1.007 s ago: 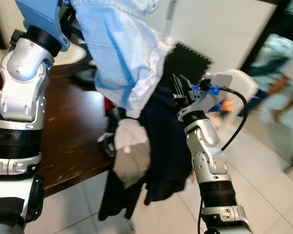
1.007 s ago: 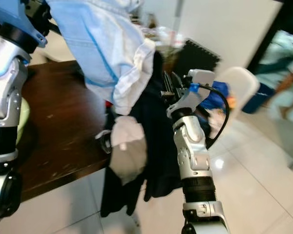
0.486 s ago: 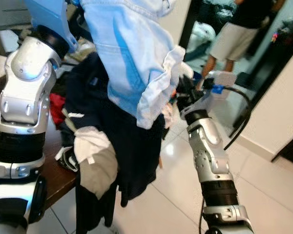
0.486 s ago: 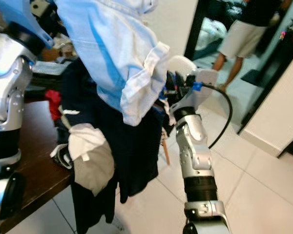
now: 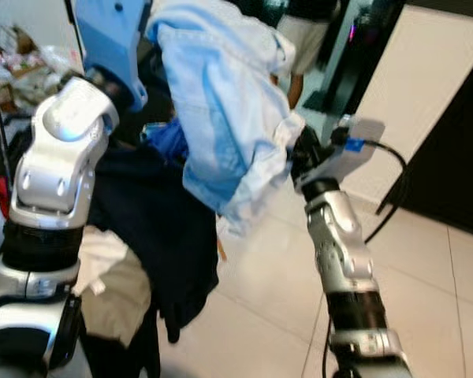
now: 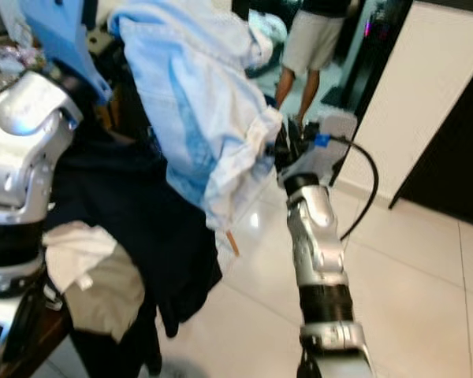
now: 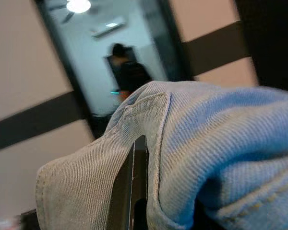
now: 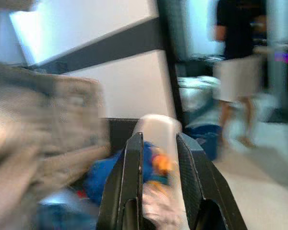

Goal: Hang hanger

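The left end effector is raised high with the pale blue denim garment draped over it, seemingly so the cloth hangs free of the floor; no hanger can be made out beneath it, and whether those fingers are together or apart I cannot tell. The right end effector, just beside the garment's lower hem, has its fingers apart and holds nothing, likely ready to steady the cloth. A person stands beyond the garment in a doorway.

The denim jacket was pale, washed-out blue with darker blue seams and whitish cuffs. Under it hung a navy garment and a white and grey cloth. The floor was glossy cream tile. A person wore light grey shorts.
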Controlling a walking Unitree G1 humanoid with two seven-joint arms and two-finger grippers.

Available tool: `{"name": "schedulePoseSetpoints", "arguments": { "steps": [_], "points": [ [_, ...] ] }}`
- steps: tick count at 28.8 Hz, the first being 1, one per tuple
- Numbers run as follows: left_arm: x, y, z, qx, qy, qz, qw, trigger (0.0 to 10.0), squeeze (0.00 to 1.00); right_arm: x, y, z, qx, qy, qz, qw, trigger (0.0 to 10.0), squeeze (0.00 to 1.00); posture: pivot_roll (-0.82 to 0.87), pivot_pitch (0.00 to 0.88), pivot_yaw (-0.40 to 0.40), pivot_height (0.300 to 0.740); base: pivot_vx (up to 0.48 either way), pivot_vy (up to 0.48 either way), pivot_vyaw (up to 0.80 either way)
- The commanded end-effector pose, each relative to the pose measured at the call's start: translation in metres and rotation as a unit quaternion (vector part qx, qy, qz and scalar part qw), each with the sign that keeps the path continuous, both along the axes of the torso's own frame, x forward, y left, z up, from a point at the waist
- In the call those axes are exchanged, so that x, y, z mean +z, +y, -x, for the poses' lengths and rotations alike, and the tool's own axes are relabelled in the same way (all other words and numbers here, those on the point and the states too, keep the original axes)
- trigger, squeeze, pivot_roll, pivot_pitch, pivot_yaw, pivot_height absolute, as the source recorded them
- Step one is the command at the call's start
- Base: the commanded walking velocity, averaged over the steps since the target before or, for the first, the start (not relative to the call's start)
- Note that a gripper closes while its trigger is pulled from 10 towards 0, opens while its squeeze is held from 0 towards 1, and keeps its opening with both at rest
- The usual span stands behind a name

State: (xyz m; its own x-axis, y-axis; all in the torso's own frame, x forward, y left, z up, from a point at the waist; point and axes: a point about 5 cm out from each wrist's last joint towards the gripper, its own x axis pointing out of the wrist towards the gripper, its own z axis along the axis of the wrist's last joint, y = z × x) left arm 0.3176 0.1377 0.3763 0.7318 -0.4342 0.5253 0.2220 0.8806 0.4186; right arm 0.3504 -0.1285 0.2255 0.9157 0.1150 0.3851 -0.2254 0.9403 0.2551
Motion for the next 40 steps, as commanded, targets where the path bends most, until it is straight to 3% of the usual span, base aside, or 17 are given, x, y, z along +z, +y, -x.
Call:
{"name": "schedulePoseSetpoints", "arguments": {
  "steps": [1, 6, 17, 19, 20, 22, 23, 24, 26, 29, 30, 32, 34, 40],
  "points": [
    [0.005, 0.0, 0.005, -0.009, -0.009, 0.01, 1.0, 10.0, 0.0, 0.002, -0.003, -0.001, -0.011, -0.002, 0.0, 1.0, 10.0, 0.0, 0.09, 0.03, -0.076, 0.74, 0.0, 0.0, -0.8],
    [-0.014, -0.002, -0.004, -0.016, 0.053, 0.056, 0.997, 10.0, 0.0, -0.008, -0.01, 0.0, -0.031, 0.017, 0.015, 0.999, 10.0, 0.0, 0.09, 0.025, -0.054, 0.74, 0.0, 0.0, -0.8],
    [-0.057, 0.003, -0.015, 0.044, 0.112, 0.071, 0.99, 10.0, 0.0, -0.032, -0.019, 0.002, -0.055, 0.062, 0.045, 0.996, 10.0, 0.0, 0.09, 0.011, -0.064, 0.74, 0.0, 0.0, -0.8],
    [-0.086, 0.011, -0.018, 0.058, 0.165, 0.094, 0.98, 10.0, 0.0, -0.051, -0.024, 0.004, -0.064, 0.097, 0.059, 0.991, 10.0, 0.0, 0.09, 0.004, -0.067, 0.74, 0.0, 0.0, -0.8],
    [-0.086, 0.011, -0.018, 0.058, 0.165, 0.094, 0.98, 10.0, 0.0, -0.051, -0.024, 0.004, -0.064, 0.097, 0.059, 0.991, 10.0, 0.0, 0.09, 0.004, -0.067, 0.74, 0.0, 0.0, -0.8],
    [-0.115, 0.02, -0.018, 0.077, 0.226, 0.116, 0.964, 10.0, 0.0, -0.067, -0.026, 0.007, -0.067, 0.127, 0.071, 0.987, 10.0, 0.0, 0.09, 0.004, -0.062, 0.74, 0.0, 0.0, -0.8],
    [-0.115, 0.02, -0.018, 0.077, 0.226, 0.116, 0.964, 10.0, 0.0, -0.067, -0.026, 0.007, -0.067, 0.127, 0.071, 0.987, 10.0, 0.0, 0.09, 0.004, -0.062, 0.74, 0.0, 0.0, -0.8],
    [-0.136, 0.025, -0.017, 0.099, 0.265, 0.11, 0.953, 10.0, 0.0, -0.077, -0.027, 0.01, -0.065, 0.145, 0.08, 0.984, 10.0, 0.0, 0.08, 0.006, -0.058, 0.74, 0.0, 0.0, -0.8],
    [-0.136, 0.025, -0.017, 0.099, 0.265, 0.11, 0.953, 10.0, 0.0, -0.077, -0.027, 0.01, -0.065, 0.145, 0.08, 0.984, 10.0, 0.0, 0.08, 0.006, -0.058, 0.74, 0.0, 0.0, -0.8],
    [-0.201, 0.038, -0.006, 0.164, 0.35, 0.088, 0.918, 10.0, 0.0, -0.112, -0.029, 0.02, -0.06, 0.202, 0.095, 0.973, 10.0, 0.0, 0.08, 0.006, -0.059, 0.74, 0.0, 0.0, -0.8],
    [-0.201, 0.038, -0.006, 0.164, 0.35, 0.088, 0.918, 10.0, 0.0, -0.112, -0.029, 0.02, -0.06, 0.202, 0.095, 0.973, 10.0, 0.0, 0.08, 0.006, -0.059, 0.74, 0.0, 0.0, -0.8],
    [-0.231, 0.041, 0.004, 0.197, 0.369, 0.091, 0.904, 10.0, 0.0, -0.137, -0.029, 0.028, -0.05, 0.243, 0.106, 0.963, 10.0, 0.0, 0.08, 0.002, -0.06, 0.74, 0.0, 0.0, -0.8],
    [-0.244, 0.042, 0.011, 0.211, 0.37, 0.106, 0.899, 10.0, 0.0, -0.154, -0.026, 0.034, -0.035, 0.277, 0.113, 0.954, 10.0, 0.0, 0.08, 0.0, -0.06, 0.74, 0.0, 0.0, -0.67],
    [-0.256, 0.039, 0.023, 0.211, 0.379, 0.122, 0.893, 10.0, 0.0, -0.172, -0.02, 0.041, -0.012, 0.312, 0.129, 0.941, 10.0, 0.0, 0.08, 0.0, -0.061, 0.74, 0.0, 0.0, -0.18]
  ]
}}
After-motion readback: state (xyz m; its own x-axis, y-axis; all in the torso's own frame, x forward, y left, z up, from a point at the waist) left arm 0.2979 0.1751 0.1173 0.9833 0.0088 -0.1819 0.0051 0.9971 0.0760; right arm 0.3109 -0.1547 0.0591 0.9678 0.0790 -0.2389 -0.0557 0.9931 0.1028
